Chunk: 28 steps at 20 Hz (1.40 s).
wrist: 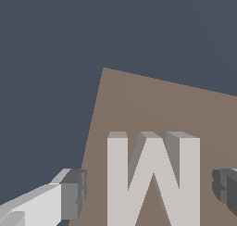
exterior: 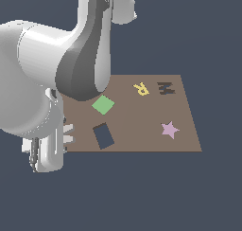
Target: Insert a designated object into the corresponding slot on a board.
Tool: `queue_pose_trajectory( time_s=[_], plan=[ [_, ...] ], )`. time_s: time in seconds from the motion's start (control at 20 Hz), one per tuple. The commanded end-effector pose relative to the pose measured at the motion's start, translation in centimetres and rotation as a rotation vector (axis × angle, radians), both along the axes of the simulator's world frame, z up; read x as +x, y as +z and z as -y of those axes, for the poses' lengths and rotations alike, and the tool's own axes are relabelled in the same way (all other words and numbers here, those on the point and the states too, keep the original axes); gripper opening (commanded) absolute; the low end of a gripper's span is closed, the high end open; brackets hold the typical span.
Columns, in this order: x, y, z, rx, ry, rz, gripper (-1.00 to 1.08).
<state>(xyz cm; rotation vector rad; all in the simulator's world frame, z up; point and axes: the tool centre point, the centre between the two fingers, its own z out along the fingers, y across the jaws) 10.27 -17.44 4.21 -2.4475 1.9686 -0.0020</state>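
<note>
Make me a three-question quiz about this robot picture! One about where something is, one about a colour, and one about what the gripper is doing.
1. Where is the grey M block?
A. near a corner of the board
B. inside the M-shaped slot
C. on the star

2. What colour is the letter R?
A. green
B. yellow
C. pink

3. What is the gripper doing?
A. squeezing the R
B. shut with nothing in it
C. open, one finger on each side of the M block

Answers:
1 A: the wrist view shows it near the board's corner.
2 B: it is yellow in the exterior view.
3 C: gaps show between both fingers and the block.
</note>
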Motion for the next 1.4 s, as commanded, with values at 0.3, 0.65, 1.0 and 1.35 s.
queue_pose_trajectory(
  time_s=[0.3,0.65,1.0,1.35],
  plan=[
    [-0.08,-1.22,-0.01,0.000,-0.003,-0.001,-1.00],
    [-0.08,-1.22,-0.01,0.000,-0.003,-0.001,-1.00],
    [-0.10,-0.90,-0.01,0.001,-0.003,-0.002,-1.00],
    [-0.57,-0.90,-0.72,0.001,-0.006,-0.002,-1.00]
  ],
)
